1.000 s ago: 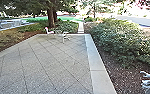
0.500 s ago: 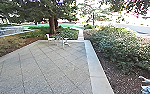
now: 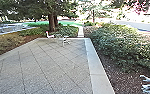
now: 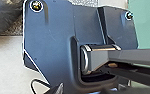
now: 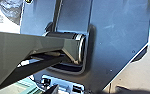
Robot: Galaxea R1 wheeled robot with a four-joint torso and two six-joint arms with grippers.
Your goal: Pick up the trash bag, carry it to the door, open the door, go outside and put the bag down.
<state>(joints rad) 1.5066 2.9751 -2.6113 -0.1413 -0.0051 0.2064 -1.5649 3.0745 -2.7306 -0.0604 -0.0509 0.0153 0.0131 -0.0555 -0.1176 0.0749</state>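
A dark, crumpled plastic bag, which looks like the trash bag (image 4: 3,13), shows beside the robot's own plate in the left wrist view, over speckled paving. In the right wrist view, shiny grey plastic of the bag (image 5: 11,11) lies past the plate's edge. What holds the bag is hidden, and I cannot tell whether it touches the ground. The state of both grippers is unclear.
Outdoors, paving (image 3: 43,67) stretches ahead with a pale border (image 3: 93,60). A white chair (image 3: 50,36) and a small table (image 3: 63,40) stand at its far end. Bushes (image 3: 123,47) line the right; pale curved objects (image 3: 149,86) are at the lower right.
The whole head view has shifted, with the patio's far edge now lower than in the earliest frame but higher than half a second ago. The camera has moved; the furniture looks unmoved.
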